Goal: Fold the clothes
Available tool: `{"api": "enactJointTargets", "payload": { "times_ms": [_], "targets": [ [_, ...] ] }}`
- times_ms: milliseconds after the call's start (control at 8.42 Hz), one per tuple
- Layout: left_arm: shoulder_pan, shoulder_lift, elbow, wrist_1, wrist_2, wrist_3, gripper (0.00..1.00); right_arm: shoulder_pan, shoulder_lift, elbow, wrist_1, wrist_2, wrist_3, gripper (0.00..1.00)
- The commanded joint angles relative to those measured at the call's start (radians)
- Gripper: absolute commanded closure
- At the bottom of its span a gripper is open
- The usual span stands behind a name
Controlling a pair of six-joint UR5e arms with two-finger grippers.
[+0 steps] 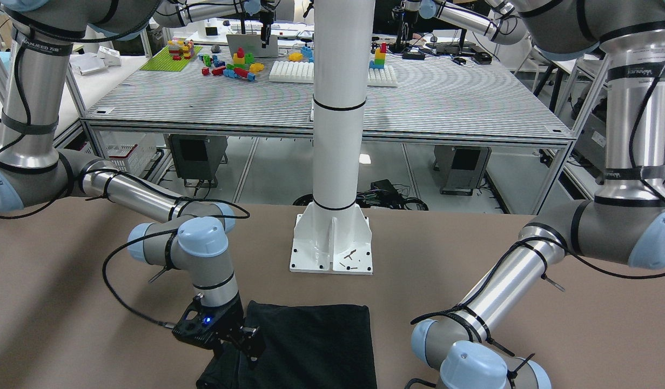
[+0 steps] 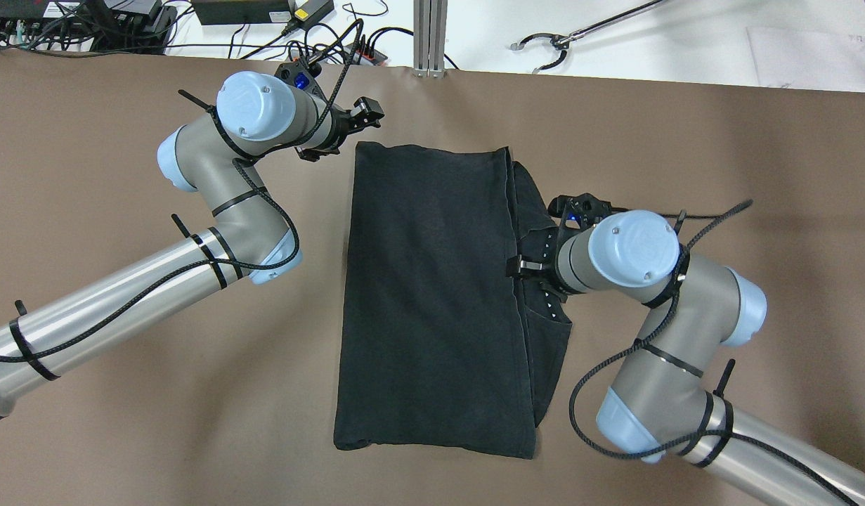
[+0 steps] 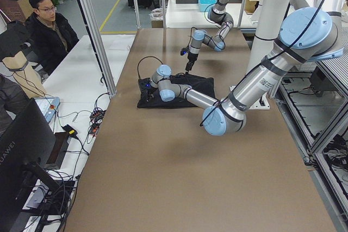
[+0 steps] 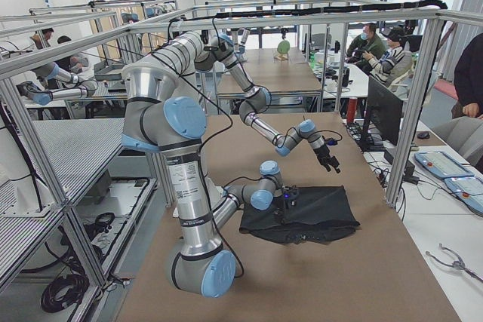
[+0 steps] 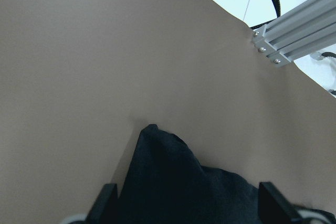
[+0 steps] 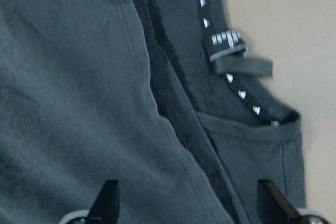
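Surface [image 2: 123, 393] carries the black garment [image 2: 432, 295], flat, mid-surface, one side folded over. Left pincer [image 5: 190, 203] wide open, empty, above the far corner [image 5: 152, 129]. Right pincer [image 6: 190, 203] wide open, empty, above the collar [image 6: 226, 40] edge. Prob next fold: you pinch all layers at the hem, lift low, keep edges aligned.

This is a robotics laboratory, I would say. Long tables [image 3: 190, 177] stand under aluminium frames [image 4: 423, 73]. Other robot arms [image 1: 467, 19] reach over the neighbour tables, coloured toy bricks [image 1: 240, 58] lie on one, and a person [image 3: 51, 36] sits near a monitor [image 3: 24, 156].
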Motion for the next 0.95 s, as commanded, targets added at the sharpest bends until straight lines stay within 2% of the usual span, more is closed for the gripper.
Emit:
{"api": "enactJointTargets", "payload": {
  "times_ms": [0,119,832],
  "targets": [
    [-0.001,0.012,-0.011,0.0,0.011,0.0,0.06,-0.223,-0.082,0.098,-0.002,-0.2,0.402,0.18],
    [-0.001,0.012,-0.01,0.0,0.014,0.0,0.06,-0.28,-0.111,0.103,-0.002,-0.27,0.441,0.23],
    [0.002,0.008,-0.011,0.0,0.015,-0.002,0.06,-0.333,-0.152,0.095,-0.002,-0.293,0.507,0.35]
  ]
}}
